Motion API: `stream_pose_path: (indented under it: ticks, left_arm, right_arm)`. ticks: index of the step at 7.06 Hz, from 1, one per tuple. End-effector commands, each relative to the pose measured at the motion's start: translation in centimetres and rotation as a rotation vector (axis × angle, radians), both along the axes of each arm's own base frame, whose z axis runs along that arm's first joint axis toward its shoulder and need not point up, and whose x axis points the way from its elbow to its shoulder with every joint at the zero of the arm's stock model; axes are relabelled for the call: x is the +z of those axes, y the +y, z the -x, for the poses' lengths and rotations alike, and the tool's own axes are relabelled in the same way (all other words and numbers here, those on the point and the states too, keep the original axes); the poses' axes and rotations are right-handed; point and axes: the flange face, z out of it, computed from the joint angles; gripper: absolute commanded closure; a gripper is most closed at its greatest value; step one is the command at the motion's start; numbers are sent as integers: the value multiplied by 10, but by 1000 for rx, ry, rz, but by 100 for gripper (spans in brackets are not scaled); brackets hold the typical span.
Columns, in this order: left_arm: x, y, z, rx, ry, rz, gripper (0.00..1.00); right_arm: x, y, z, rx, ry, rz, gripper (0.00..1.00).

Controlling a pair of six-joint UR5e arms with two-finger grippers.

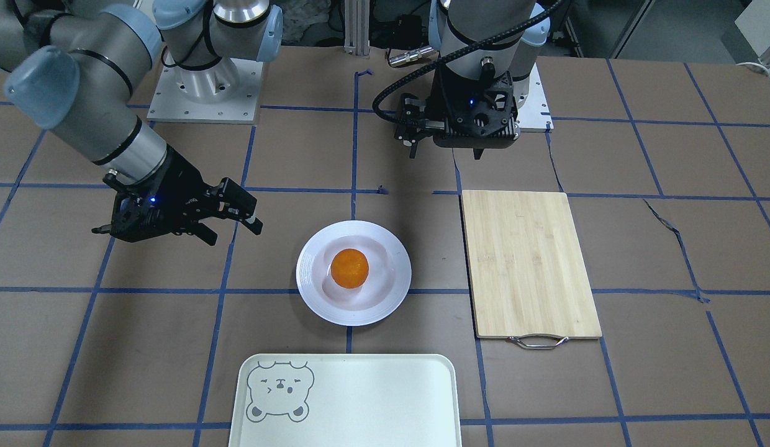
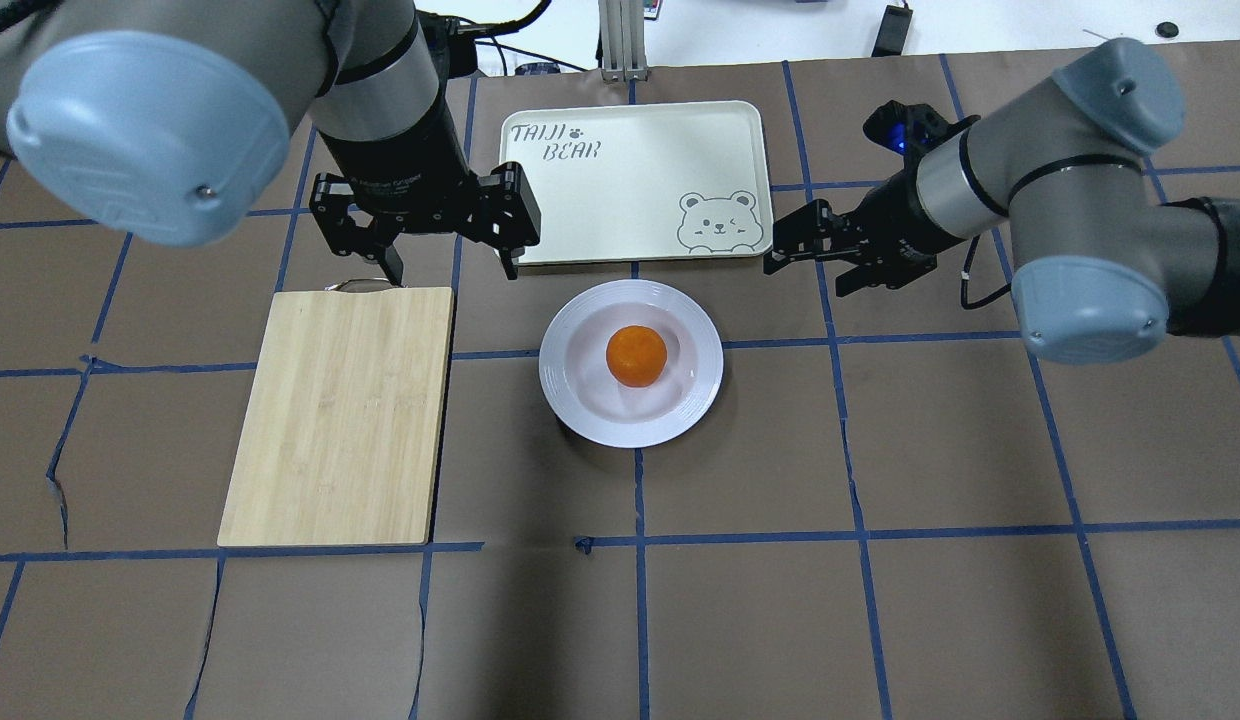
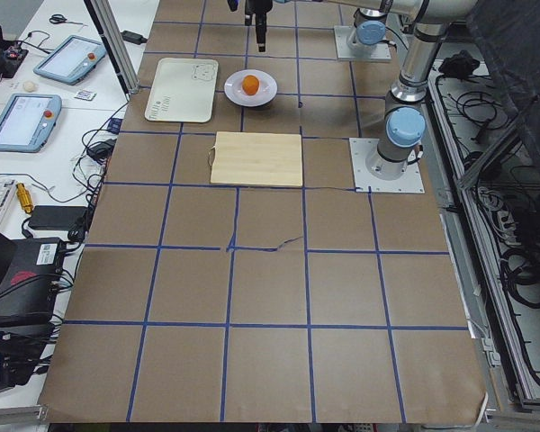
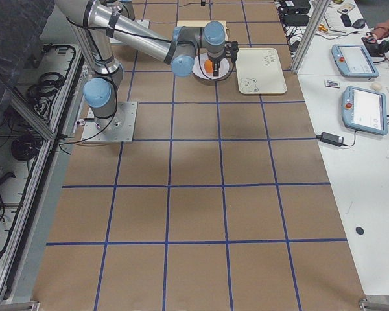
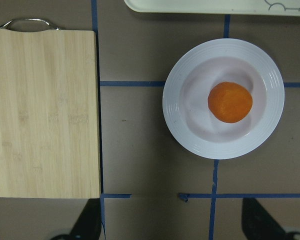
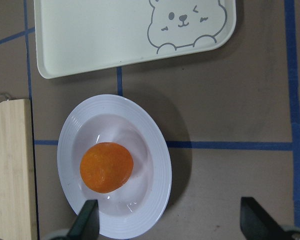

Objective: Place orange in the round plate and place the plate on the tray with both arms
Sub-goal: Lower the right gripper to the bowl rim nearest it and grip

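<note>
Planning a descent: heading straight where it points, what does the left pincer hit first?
Likely the bare table, short of the gap between cutting board and round plate; depth is unclear, so one finger might clip the board's corner.

The orange (image 6: 106,167) sits in the round plate (image 6: 71,136), near the tray (image 6: 90,35), with a bamboo board (image 6: 7,165) alongside.

Light: bright, even, from above the desk (image 2: 880,450).
Shadows: soft (faint-edged), a darker one beside the round plate (image 6: 162,160) in the right wrist view.
Glare: mild sheen on the plate's bowl.
Focus: sharp; left pincer (image 5: 172,225) fingertips (image 5: 90,222) dark, blurred.
</note>
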Motion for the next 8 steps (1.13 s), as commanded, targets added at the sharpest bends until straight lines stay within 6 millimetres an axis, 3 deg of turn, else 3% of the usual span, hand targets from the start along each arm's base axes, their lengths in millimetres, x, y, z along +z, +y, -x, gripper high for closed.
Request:
stream_pose_path:
  ticks: [1,3,4,8]
  left_arm:
    - [-3,0,-34,7,20,112,0]
    - [6,-4,-51,41,14,123,0]
    - [8,-2,-51,41,11,103,0]
    - [15,-5,-59,50,14,95,0]
  right_arm:
    - [-75,7,-11,21,-126,51,0]
    - [-99,18,-22,108,-229,90,0]
    - [-124,28,-26,115,-295,51,1]
    - [-149,31,-30,166,-327,87,4]
